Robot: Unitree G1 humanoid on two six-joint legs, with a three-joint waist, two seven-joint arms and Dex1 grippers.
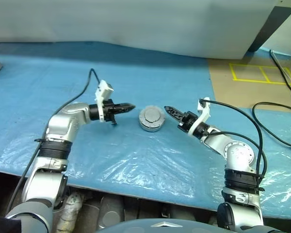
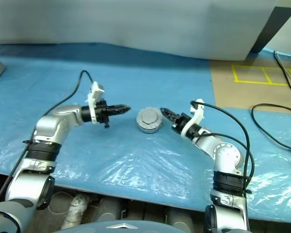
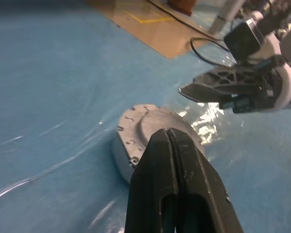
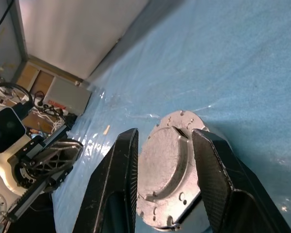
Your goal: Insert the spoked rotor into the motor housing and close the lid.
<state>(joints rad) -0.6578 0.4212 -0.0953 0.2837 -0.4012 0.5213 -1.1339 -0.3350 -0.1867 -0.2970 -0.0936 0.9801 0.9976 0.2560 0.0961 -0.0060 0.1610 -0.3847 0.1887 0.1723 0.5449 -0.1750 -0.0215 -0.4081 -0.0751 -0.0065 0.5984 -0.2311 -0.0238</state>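
Two grippers flank one assembled unit on a blue plastic sheet (image 1: 136, 160) covering the table. Tan floor with yellow tape markings (image 1: 262, 74) lies at 2 o'clock from the unit, and black cables (image 1: 276, 121) trail at 3 o'clock.

The motor housing (image 1: 151, 125) sits near the centre of the sheet with the lid (image 1: 151, 116) seated flat on top; the spoked rotor cannot be seen.

The left gripper (image 1: 127, 107) sits at 9 o'clock of the housing, pointing toward it, fingers pressed fully together, holding nothing, close to but apart from the housing.

The right gripper (image 1: 169, 110) sits at 3 o'clock, pointing toward the housing, fingers partly spread and empty. Its wrist view frames the lid between the fingers (image 4: 213, 160) without contact.
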